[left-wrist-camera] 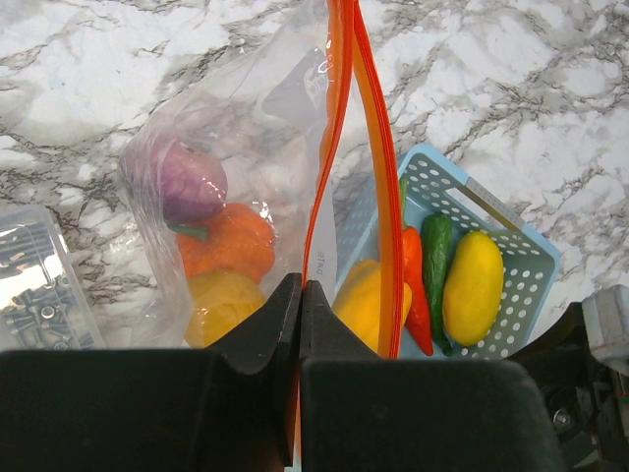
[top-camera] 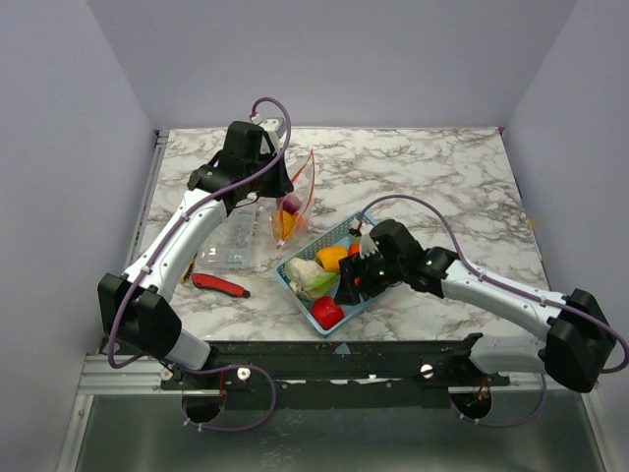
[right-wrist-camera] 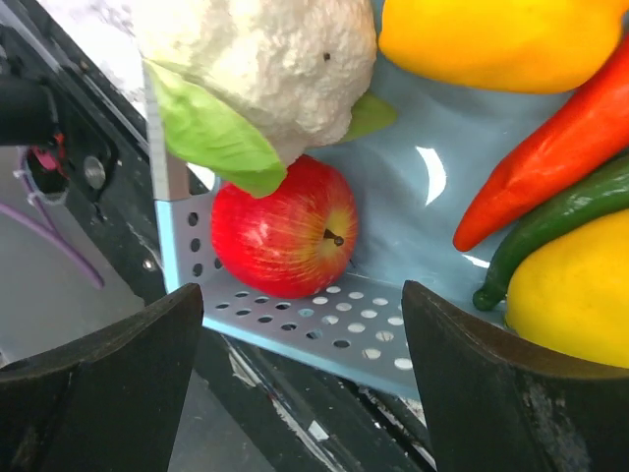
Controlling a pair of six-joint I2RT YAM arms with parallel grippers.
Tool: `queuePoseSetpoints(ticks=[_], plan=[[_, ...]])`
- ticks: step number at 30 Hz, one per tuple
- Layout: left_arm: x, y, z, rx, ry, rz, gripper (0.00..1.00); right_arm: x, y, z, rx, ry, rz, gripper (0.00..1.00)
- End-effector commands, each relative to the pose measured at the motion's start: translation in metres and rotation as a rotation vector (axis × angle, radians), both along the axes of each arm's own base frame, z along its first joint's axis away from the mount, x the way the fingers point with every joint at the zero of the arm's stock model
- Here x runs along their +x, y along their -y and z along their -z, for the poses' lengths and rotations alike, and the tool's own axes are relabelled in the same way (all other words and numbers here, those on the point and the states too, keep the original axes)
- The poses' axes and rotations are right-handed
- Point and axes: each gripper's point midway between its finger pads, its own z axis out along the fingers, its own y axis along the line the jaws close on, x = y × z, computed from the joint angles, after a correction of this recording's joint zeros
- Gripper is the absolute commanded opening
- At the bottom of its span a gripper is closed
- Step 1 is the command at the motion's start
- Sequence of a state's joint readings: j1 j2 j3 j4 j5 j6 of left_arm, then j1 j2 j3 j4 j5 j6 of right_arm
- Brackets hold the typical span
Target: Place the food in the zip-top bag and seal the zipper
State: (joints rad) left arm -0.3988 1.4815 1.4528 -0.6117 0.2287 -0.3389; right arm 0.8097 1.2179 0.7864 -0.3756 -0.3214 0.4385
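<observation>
Orange-red plastic forms the zipper [left-wrist-camera: 341, 147] of the zip-top bag [left-wrist-camera: 246, 118]. One of its two strips is shown clamped between the closed fingers of the left hand [left-wrist-camera: 300, 295], and the other strip is parted from it, so that the mouth stands open. A line of faint print is seen on the film beside the clamped strip, but it is too small to be read. Three pieces of food are contained in the bag: a purple onion [left-wrist-camera: 187, 182], an orange piece [left-wrist-camera: 228, 241] and a yellow piece [left-wrist-camera: 221, 307]. The bag is placed just behind the blue basket [left-wrist-camera: 516, 241], in which a yellow pepper [left-wrist-camera: 366, 300], a red chilli [left-wrist-camera: 413, 285], a green chilli [left-wrist-camera: 435, 254] and a yellow fruit [left-wrist-camera: 474, 285] are laid side by side. In the right wrist view the fingers of the right hand [right-wrist-camera: 303, 295] are held wide apart, with nothing between them, over the basket's near corner. There a red apple [right-wrist-camera: 280, 241] is tucked under a white cauliflower [right-wrist-camera: 256, 59]; these two are not shown by the left wrist camera. Only the overhead view takes in the marbled tabletop [top-camera: 452, 177] as a whole, with a red-and-black tool [top-camera: 221, 285] lying near the left arm and a clear box [top-camera: 228, 246] beside the bag. In that view the chillies are largely covered by the right arm.
</observation>
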Motion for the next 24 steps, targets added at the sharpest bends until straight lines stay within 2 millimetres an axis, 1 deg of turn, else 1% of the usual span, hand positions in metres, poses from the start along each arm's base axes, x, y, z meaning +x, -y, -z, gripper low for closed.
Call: queuePoseSetpoints(ticks=[1,3,5,12,13,14,16,20,22,24], plan=[[0.002,0.001,-0.002,0.003,0.010,0.013,0.00,-0.017,-0.005,0.026,-0.064,-0.053,-0.139,0.85],[0.002,0.001,-0.002,0.005,0.009,0.012,0.00,-0.021,-0.010,0.034,-0.095,-0.058,-0.162,0.85],[0.002,0.001,-0.002,0.004,0.012,0.012,0.00,-0.023,-0.015,0.039,-0.110,-0.054,-0.179,0.85],[0.001,0.002,-0.002,-0.003,0.008,0.018,0.00,-0.020,-0.029,0.044,-0.104,-0.030,-0.191,0.87],[0.001,0.003,-0.002,-0.004,0.010,0.019,0.00,-0.020,-0.029,0.046,-0.106,-0.033,-0.189,0.88],[0.001,0.002,-0.003,-0.004,0.010,0.018,0.00,-0.020,-0.030,0.047,-0.104,-0.034,-0.190,0.92],[0.000,0.002,-0.003,-0.005,0.011,0.019,0.00,-0.021,-0.035,0.046,-0.085,-0.029,-0.200,0.95],[0.000,0.002,-0.003,-0.004,0.011,0.018,0.00,-0.013,-0.045,0.041,-0.042,-0.005,-0.153,0.96],[0.000,0.002,-0.002,-0.002,0.011,0.019,0.00,-0.009,-0.047,0.043,-0.046,0.001,-0.130,0.96],[0.001,0.002,-0.002,0.001,0.010,0.017,0.00,-0.006,-0.045,0.047,-0.062,0.006,-0.117,0.93]])
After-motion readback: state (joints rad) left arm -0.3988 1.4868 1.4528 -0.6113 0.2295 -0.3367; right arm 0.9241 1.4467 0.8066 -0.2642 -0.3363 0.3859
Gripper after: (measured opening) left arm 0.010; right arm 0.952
